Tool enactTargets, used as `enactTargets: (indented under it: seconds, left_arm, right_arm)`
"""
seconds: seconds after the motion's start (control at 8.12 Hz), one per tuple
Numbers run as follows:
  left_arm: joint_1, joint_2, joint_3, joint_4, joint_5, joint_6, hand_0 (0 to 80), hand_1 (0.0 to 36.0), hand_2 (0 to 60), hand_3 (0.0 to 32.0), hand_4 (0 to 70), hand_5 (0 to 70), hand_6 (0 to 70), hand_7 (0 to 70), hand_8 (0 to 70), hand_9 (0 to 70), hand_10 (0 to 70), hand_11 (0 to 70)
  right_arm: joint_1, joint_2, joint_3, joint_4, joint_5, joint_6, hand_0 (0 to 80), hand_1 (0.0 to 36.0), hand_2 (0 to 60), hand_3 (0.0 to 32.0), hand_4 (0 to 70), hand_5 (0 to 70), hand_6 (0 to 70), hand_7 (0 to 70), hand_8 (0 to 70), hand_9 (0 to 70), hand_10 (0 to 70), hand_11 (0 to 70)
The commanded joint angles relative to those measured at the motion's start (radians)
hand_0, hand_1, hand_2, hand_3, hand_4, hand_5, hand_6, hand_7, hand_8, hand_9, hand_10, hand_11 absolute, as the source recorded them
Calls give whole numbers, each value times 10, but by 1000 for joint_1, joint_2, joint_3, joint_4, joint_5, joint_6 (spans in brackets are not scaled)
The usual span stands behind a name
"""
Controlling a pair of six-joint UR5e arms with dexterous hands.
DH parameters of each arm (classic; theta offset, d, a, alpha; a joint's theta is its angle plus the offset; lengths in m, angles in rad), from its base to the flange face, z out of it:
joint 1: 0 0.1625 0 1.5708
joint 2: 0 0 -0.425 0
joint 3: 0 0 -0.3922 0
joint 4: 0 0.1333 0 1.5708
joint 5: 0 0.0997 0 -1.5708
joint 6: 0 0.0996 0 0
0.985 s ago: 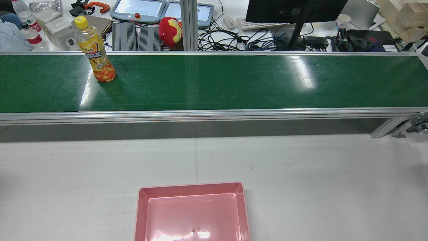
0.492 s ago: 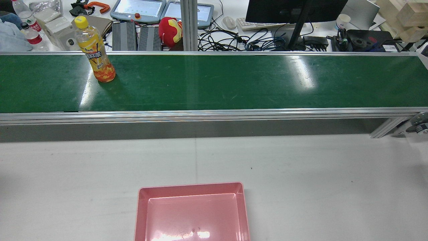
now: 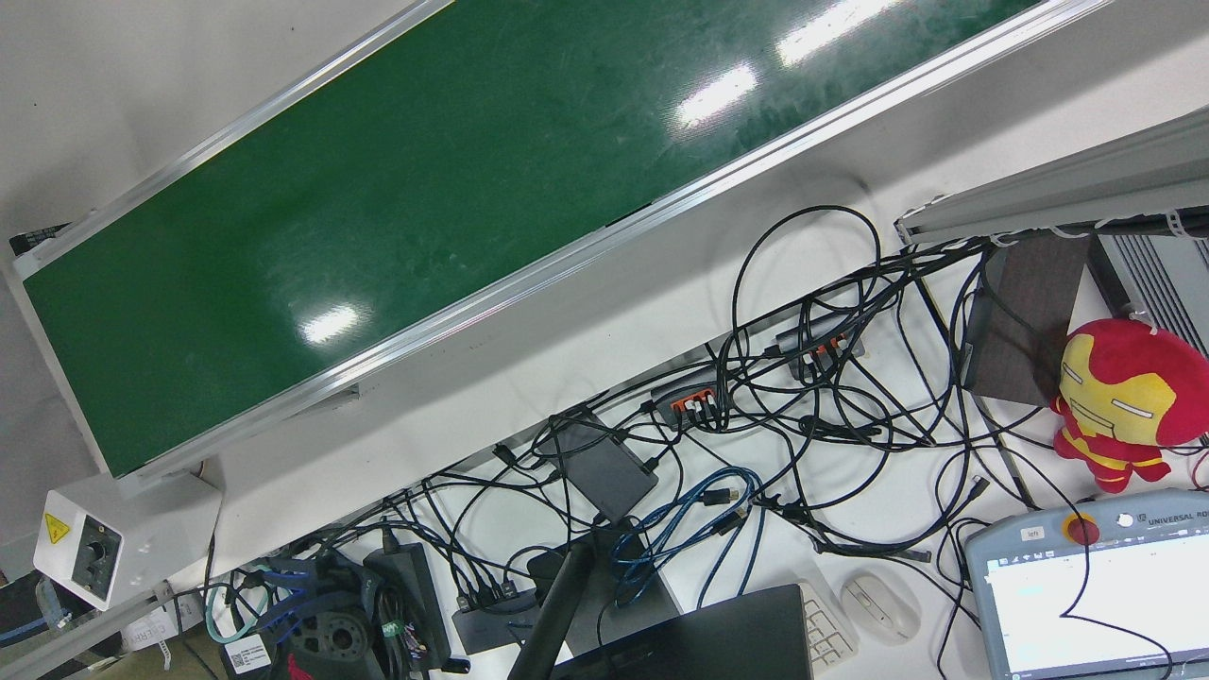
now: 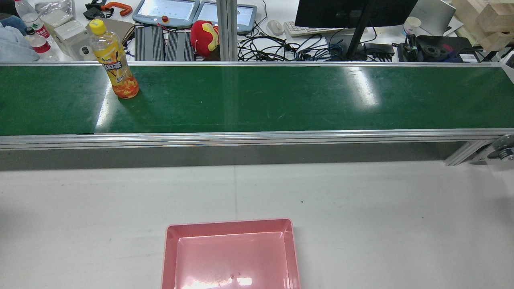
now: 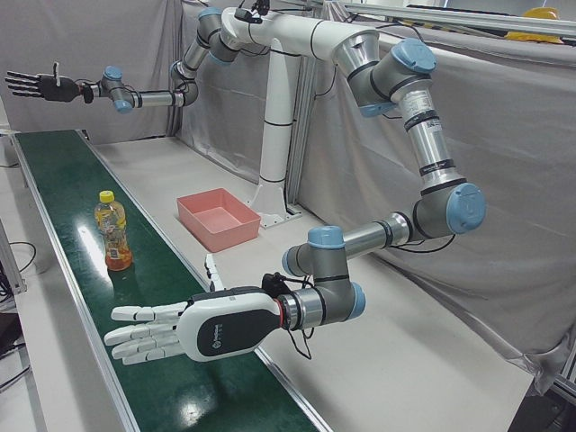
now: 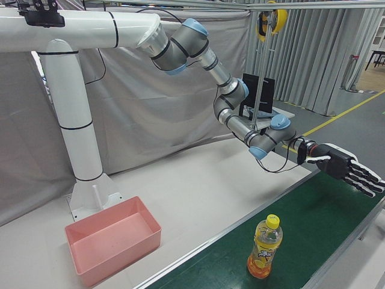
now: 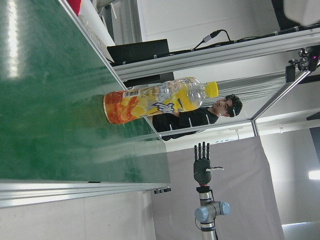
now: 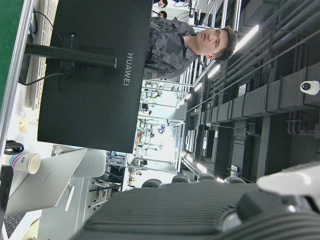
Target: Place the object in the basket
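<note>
An orange-juice bottle (image 4: 115, 64) with a yellow cap stands upright on the green conveyor belt (image 4: 281, 100), toward its left end. It also shows in the left-front view (image 5: 112, 236), the right-front view (image 6: 264, 248) and the left hand view (image 7: 155, 100). The pink basket (image 4: 229, 223) sits empty on the white table (image 5: 236, 232) (image 6: 120, 253). My left hand (image 5: 180, 328) is open, fingers spread, over the belt, short of the bottle (image 6: 343, 168). My right hand (image 5: 40, 85) is open and raised beyond the far end of the belt (image 7: 201, 160).
The belt's aluminium rails (image 4: 241, 138) run between the table and a cluttered desk with cables (image 3: 756, 425), a monitor (image 4: 353, 12), a red plush toy (image 4: 204, 37) and teach pendants. The white pedestal (image 6: 84, 150) stands behind the basket.
</note>
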Motion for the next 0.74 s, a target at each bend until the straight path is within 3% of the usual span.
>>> enactTargets:
  seconds: [0.0, 0.62]
  left_arm:
    - [55, -5, -41, 42, -2, 33, 575, 94, 0, 0, 53, 102, 0, 0, 9, 18, 26, 57]
    - [153, -85, -80, 118, -20, 68, 568, 90, 0, 0, 47, 102, 0, 0, 18, 30, 35, 70]
  right_arm:
    - [0, 0, 0, 0, 0, 0, 0, 0, 0, 0, 0, 0, 0, 0, 0, 0, 0, 0]
    - [0, 0, 0, 0, 0, 0, 0, 0, 0, 0, 0, 0, 0, 0, 0, 0, 0, 0]
